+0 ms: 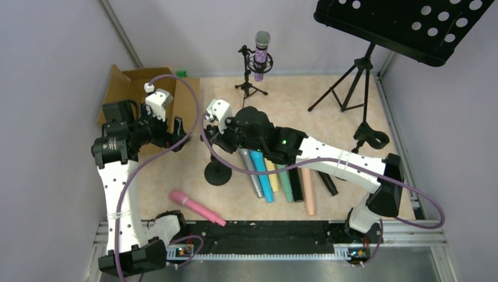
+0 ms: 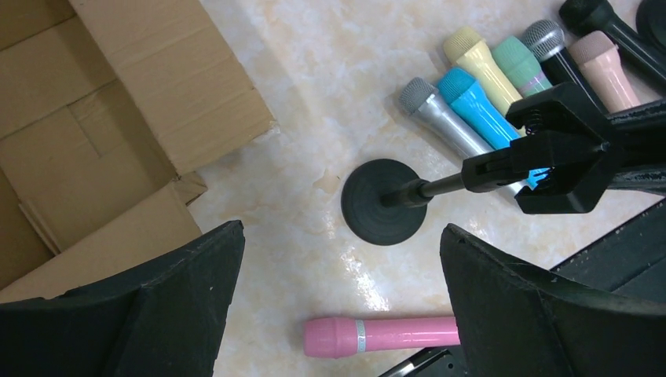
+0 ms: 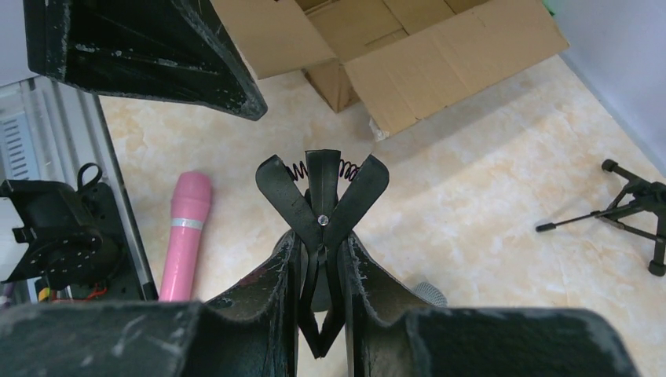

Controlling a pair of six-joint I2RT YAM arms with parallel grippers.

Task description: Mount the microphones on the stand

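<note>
My right gripper (image 1: 226,132) (image 3: 322,251) is shut on the black spring clip (image 3: 322,200) of a small stand with a round black base (image 1: 218,174) (image 2: 385,202). My left gripper (image 1: 176,130) (image 2: 342,232) is open and empty, high above the floor beside that stand. A pink microphone (image 1: 197,207) (image 2: 381,335) (image 3: 184,236) lies alone near the front rail. Silver (image 1: 251,173), blue (image 1: 263,176), yellow (image 2: 479,63), teal (image 1: 285,183), black (image 1: 296,185) and peach (image 1: 308,191) microphones lie side by side under the right arm. A glittery purple microphone (image 1: 261,56) sits in a tripod stand at the back.
An open cardboard box (image 1: 132,88) (image 2: 94,118) stands at the back left. A black music stand (image 1: 411,23) on tripod legs (image 1: 352,88) is at the back right, with a second round-based clip stand in front of it. A black rail (image 1: 264,232) runs along the front.
</note>
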